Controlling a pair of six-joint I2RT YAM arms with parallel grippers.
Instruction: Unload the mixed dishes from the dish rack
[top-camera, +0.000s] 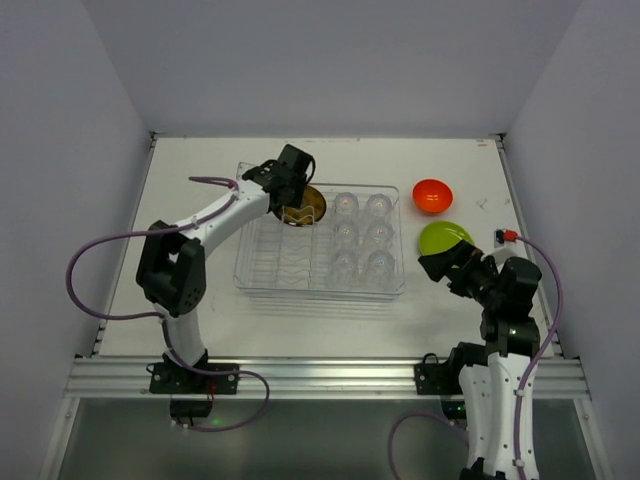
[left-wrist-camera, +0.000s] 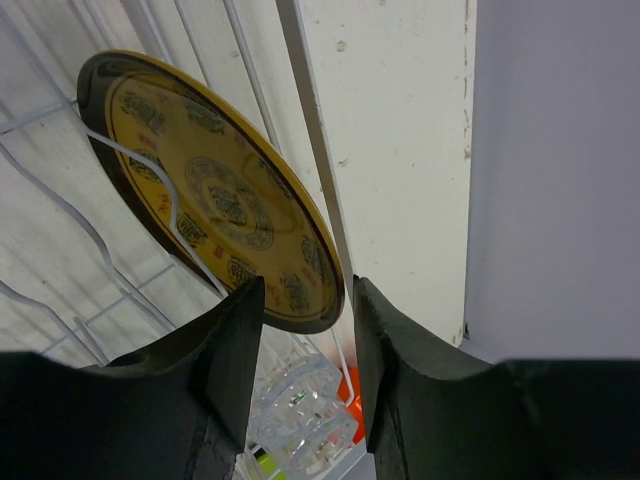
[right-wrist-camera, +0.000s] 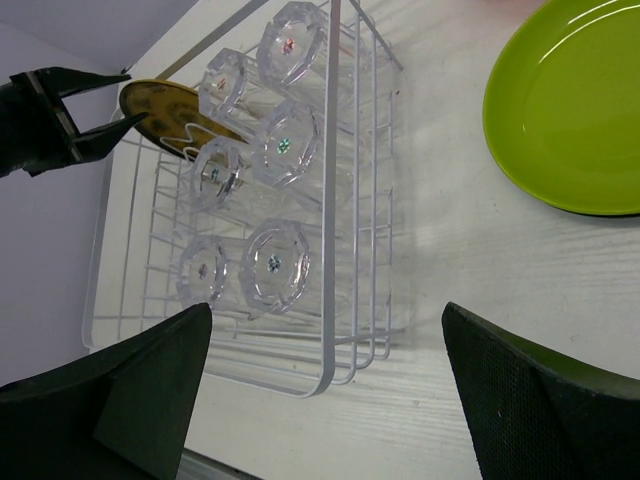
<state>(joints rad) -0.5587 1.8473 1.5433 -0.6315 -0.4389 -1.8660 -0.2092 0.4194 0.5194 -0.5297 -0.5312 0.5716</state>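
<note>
Left claw (left-wrist-camera: 307, 295) straddles the patterned plate (left-wrist-camera: 215, 190) rim; we see rack wire (left-wrist-camera: 172, 215) crossing the plate just ahead, glass cups (left-wrist-camera: 300, 410) crowded beneath, bare worktop (left-wrist-camera: 400, 150) open to the claw's right.

The patterned plate (left-wrist-camera: 215, 190) is smooth and glossy. At its six o'clock, the fingers (left-wrist-camera: 230, 350) of the left gripper (left-wrist-camera: 308, 290) are matt black, faintly grainy. The cups (right-wrist-camera: 275, 262) are clear faceted glass in a shiny, thin-ribbed dish rack (top-camera: 275, 262). The lime-green plate (right-wrist-camera: 570, 100) has a soft sheen; the table (right-wrist-camera: 480, 300) is matt white, lightly grained.
</note>
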